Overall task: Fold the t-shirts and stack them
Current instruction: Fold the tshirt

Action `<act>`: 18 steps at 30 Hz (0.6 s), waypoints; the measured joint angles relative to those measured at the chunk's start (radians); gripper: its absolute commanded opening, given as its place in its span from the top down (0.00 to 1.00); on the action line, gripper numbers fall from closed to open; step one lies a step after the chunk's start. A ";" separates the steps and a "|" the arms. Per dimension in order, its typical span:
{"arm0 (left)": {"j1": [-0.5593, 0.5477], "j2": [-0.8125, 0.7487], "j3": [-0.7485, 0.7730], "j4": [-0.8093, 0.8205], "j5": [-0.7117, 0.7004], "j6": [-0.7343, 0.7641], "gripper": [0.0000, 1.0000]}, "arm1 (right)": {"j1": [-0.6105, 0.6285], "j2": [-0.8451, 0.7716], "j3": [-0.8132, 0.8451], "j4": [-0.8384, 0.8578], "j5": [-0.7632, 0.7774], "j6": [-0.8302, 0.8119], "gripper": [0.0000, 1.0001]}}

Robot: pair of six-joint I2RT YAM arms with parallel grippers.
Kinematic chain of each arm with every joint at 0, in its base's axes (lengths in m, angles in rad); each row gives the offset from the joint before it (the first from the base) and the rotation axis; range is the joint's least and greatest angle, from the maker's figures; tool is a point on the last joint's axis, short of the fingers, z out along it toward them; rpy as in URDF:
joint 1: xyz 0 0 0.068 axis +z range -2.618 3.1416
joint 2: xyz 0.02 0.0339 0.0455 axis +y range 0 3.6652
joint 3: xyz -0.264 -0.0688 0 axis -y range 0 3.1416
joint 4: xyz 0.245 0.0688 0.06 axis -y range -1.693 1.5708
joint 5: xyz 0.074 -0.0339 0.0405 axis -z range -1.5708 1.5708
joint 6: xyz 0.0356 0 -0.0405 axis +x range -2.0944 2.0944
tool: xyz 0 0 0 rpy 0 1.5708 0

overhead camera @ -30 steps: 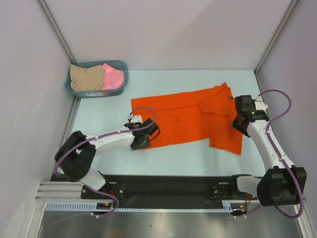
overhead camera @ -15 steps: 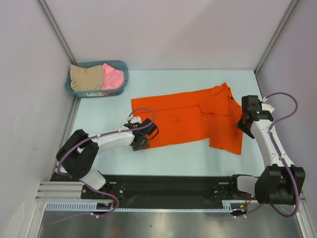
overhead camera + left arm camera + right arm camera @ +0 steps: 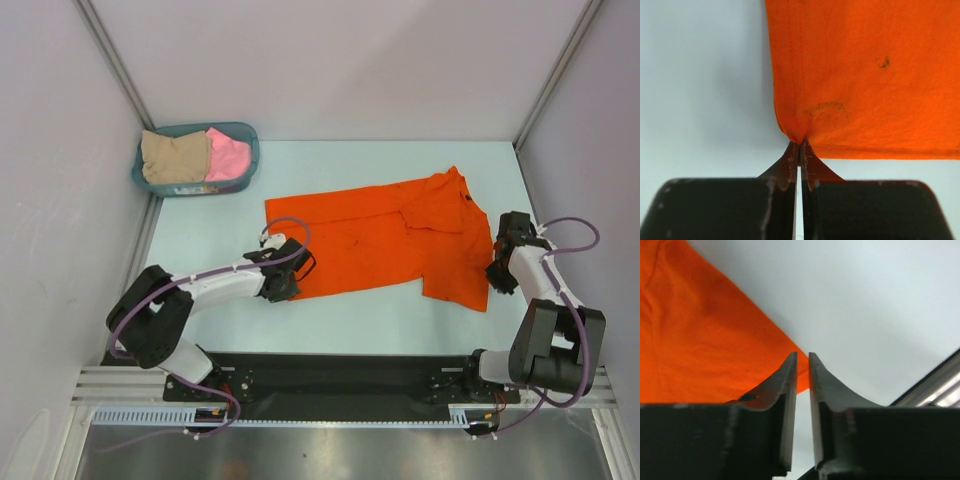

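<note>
The orange t-shirt [image 3: 380, 235] lies spread flat on the pale table, neck end to the right. My left gripper [image 3: 286, 283] is at its near left corner and, in the left wrist view, the left gripper [image 3: 800, 145] is shut on that bunched corner of the orange t-shirt [image 3: 865, 75]. My right gripper [image 3: 495, 277] is low at the near right corner. Its jaws [image 3: 802, 356] stand a narrow gap apart with the tip of the orange t-shirt [image 3: 700, 340] in that gap. They do not pinch it yet. A beige t-shirt [image 3: 170, 158] and a pink t-shirt [image 3: 228, 155] lie crumpled in the basket.
The teal basket [image 3: 252, 150] stands at the far left corner of the table. Walls and metal posts close in the table on the left, back and right. A metal rail [image 3: 935, 385] runs close beside the right gripper.
Both grippers have closed in from wide open. The left one has pinched the shirt's near left corner. The right arm has come nearer and lower to the near right corner.
</note>
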 measured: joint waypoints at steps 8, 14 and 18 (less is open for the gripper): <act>0.036 -0.010 -0.017 0.069 0.068 0.065 0.99 | -0.011 0.078 -0.038 0.167 -0.082 -0.069 0.56; 0.061 -0.008 -0.025 0.119 0.124 0.085 0.99 | -0.011 0.109 -0.045 0.242 -0.091 -0.091 0.56; 0.077 -0.010 -0.037 0.156 0.154 0.085 1.00 | -0.011 0.151 -0.056 0.275 -0.097 -0.101 0.59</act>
